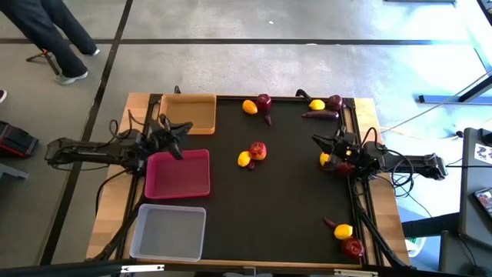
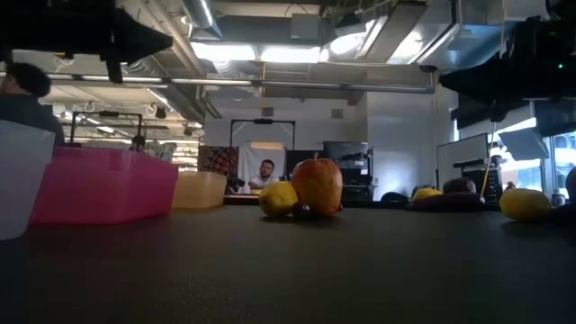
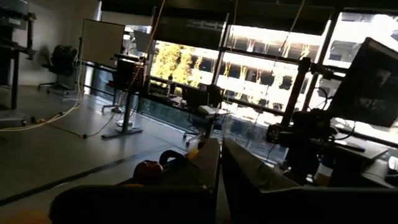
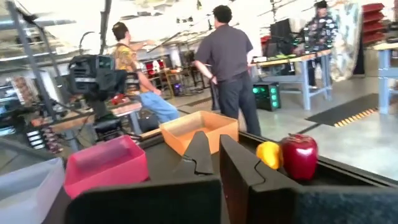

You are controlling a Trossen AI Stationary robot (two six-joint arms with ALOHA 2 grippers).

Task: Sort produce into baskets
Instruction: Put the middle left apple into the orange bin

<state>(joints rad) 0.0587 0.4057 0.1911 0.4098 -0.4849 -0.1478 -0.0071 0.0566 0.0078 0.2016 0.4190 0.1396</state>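
Three trays stand at the table's left: tan [image 1: 188, 113], magenta-pink [image 1: 178, 172] and translucent [image 1: 169, 231]. An apple [image 1: 257, 151], a lemon [image 1: 244, 159] and a dark root [image 1: 251, 164] lie at the centre. More produce lies at the far edge [image 1: 264, 101] [image 1: 316, 105] and at the near right corner [image 1: 344, 230]. My left gripper [image 1: 178, 137] hangs shut and empty over the pink tray's far rim. My right gripper [image 1: 321, 142] is shut and empty, raised beside a lemon [image 1: 325, 159] and a red apple that lie on the mat.
The dark mat [image 1: 284, 200] is bare between the centre group and the near edge. Cables run along the table's right side [image 1: 361, 215]. People stand in the room beyond the table [image 4: 227, 56].
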